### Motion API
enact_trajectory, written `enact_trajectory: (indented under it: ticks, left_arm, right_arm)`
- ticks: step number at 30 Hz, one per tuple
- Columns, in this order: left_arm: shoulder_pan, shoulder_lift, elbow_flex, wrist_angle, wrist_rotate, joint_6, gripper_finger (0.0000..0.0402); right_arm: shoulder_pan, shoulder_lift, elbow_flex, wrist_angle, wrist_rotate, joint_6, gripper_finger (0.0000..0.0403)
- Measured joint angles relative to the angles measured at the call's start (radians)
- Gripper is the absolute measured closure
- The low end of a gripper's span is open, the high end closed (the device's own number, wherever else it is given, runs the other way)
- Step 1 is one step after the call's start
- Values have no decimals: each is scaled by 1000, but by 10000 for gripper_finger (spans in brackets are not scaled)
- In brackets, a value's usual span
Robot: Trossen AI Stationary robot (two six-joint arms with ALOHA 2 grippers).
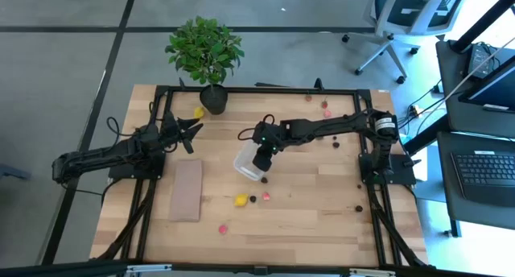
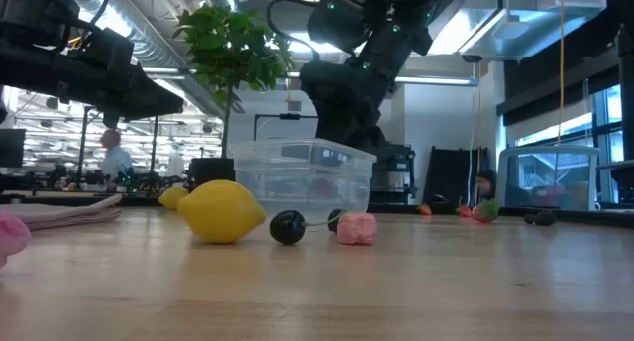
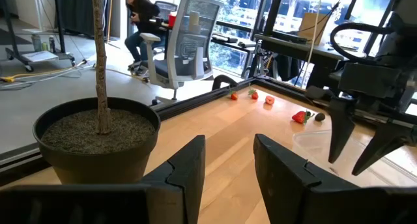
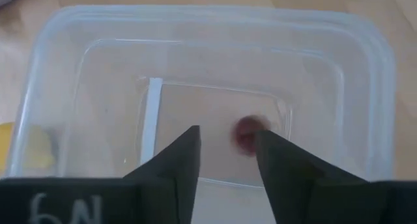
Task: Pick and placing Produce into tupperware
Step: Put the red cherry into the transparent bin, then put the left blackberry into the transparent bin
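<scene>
Right claw [image 4: 225,152] released, positioned directly above the tupperware [image 4: 78,74]; a red produce piece [image 4: 247,134] lies inside. Left claw [image 3: 228,160] partly open, empty.

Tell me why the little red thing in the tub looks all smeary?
In the right wrist view the red piece in the tub is blurred, likely because it is moving, perhaps just dropped from the right gripper right above it; the tub rim stays sharper. In the low view, bright windows behind leave the arms as dark shapes, while the lemon up front looks crisp.
</scene>
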Motion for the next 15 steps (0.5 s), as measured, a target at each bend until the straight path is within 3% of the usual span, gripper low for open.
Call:
enact_trajectory:
  ticks: [9, 12, 15]
  left_arm:
    - [0, 0, 0, 0, 0, 0, 278]
    - [0, 0, 0, 0, 0, 0, 278]
    - [0, 0, 0, 0, 0, 3, 278]
  right_arm:
    - [4, -103, 0, -7, 17, -46, 197]
    - [35, -186, 1, -42, 111, -65, 193]
    - [107, -265, -2, -72, 289, -88, 193]
